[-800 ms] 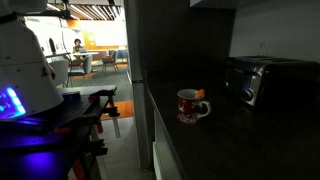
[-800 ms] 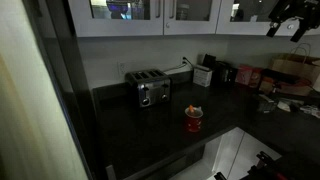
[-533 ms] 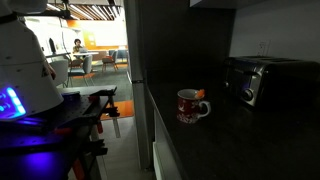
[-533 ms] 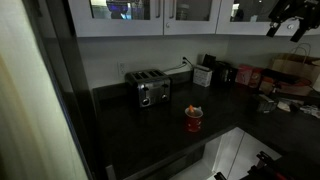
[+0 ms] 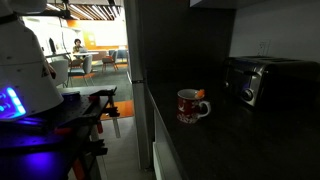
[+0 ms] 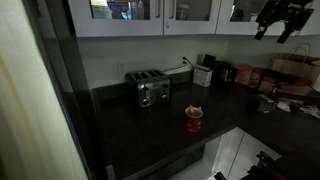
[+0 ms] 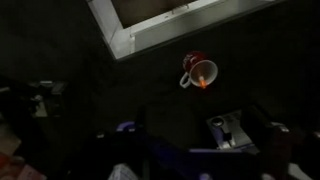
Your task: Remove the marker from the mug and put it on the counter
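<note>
The red mug with a white pattern (image 5: 189, 106) stands on the dark glossy counter (image 5: 250, 145) near its front edge. The orange marker (image 5: 200, 95) stands inside it, tip poking over the rim. Both exterior views show them: mug (image 6: 194, 122), marker (image 6: 195, 110), counter (image 6: 130, 125). My gripper (image 6: 274, 30) hangs high above the counter's far right end, well away from the mug, fingers apart and empty. In the dim wrist view the mug (image 7: 197, 72) and marker (image 7: 204, 82) lie far below, with my gripper (image 7: 205, 128) at the bottom edge.
A dark metallic toaster (image 6: 152, 90) stands behind the mug, also seen in an exterior view (image 5: 255, 78). Boxes and containers (image 6: 208, 73) and a paper bag (image 6: 296, 70) crowd the back right. Upper cabinets (image 6: 150, 12) hang above. The counter's front edge (image 7: 115, 35) drops off.
My gripper has shifted a little to the left, high up near the cabinets. The mug and marker have not moved.
</note>
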